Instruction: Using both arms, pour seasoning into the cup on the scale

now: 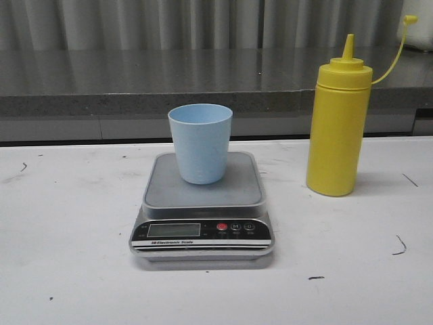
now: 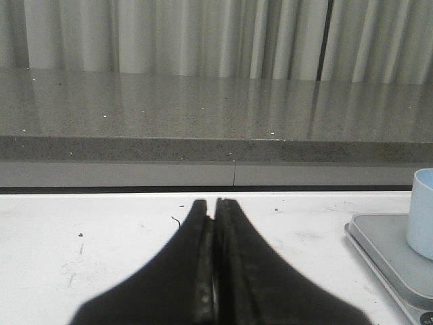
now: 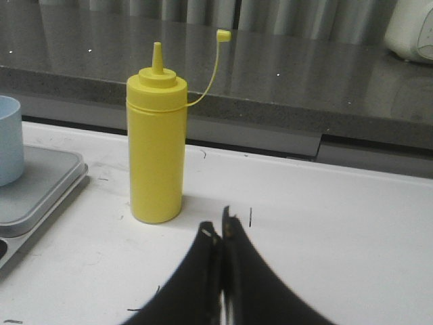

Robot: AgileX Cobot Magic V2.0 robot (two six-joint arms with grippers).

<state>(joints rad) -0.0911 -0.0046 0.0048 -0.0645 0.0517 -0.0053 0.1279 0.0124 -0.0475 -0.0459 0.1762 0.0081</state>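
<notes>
White tabletop (image 1: 67,271); grey steel square scale (image 1: 203,196) central. Tall yellow plastic squeeze bottle (image 1: 336,128) upright at three o'clock, apart. Pale blue tumbler (image 1: 200,142) atop platform. Left gripper (image 2: 215,271), right gripper (image 3: 220,277): fingers together, empty.

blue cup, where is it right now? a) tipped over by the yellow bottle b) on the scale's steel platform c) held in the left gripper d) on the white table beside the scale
b: the blue cup stands upright on the scale platform; the yellow bottle stands apart on the table.
</notes>
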